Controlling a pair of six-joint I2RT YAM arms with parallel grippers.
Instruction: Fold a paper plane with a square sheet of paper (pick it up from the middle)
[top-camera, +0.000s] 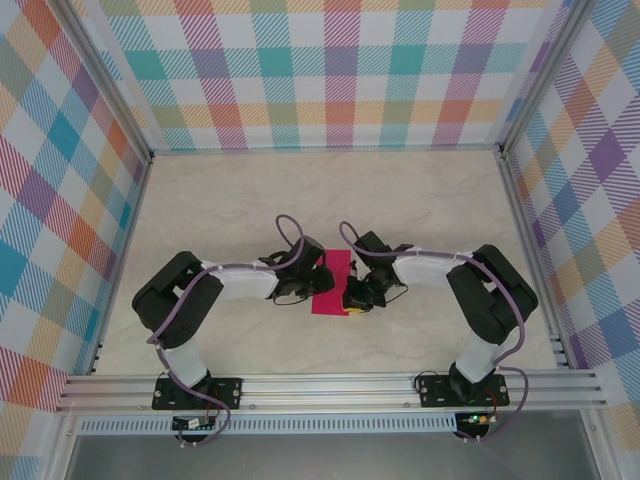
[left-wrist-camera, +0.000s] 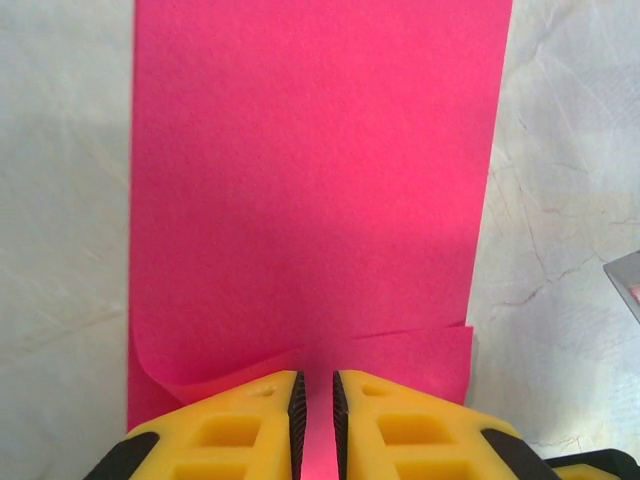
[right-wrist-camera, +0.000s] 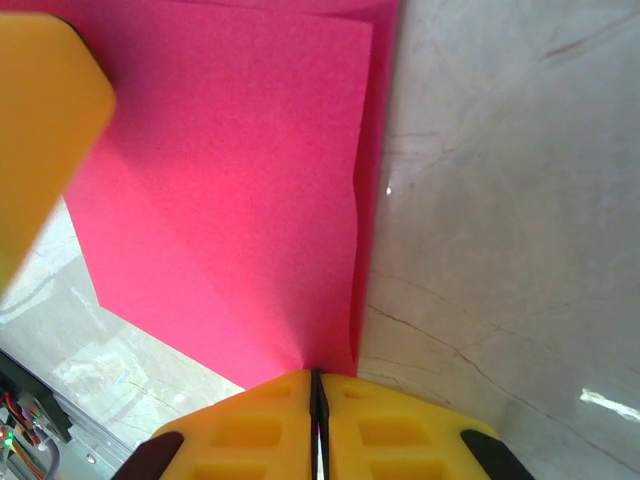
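The square sheet of paper (top-camera: 331, 285) lies folded into a narrow magenta strip on the table between both arms. No paper plane shape shows. My left gripper (top-camera: 316, 281) sits low over the strip's left edge. In the left wrist view its jaws (left-wrist-camera: 317, 385) stand a narrow gap apart, with pink paper (left-wrist-camera: 310, 190) showing through the gap and loose layers curling up at the near edge. My right gripper (right-wrist-camera: 316, 385) is shut on the paper's (right-wrist-camera: 240, 190) near right edge, where the upper layer rises into the jaws. The left gripper's yellow finger (right-wrist-camera: 40, 130) blurs the upper left of the right wrist view.
The pale marble tabletop (top-camera: 420, 200) spreads around the paper. Checked walls (top-camera: 340, 70) close the back and both sides. An aluminium rail (top-camera: 330, 385) with both arm bases runs along the near edge.
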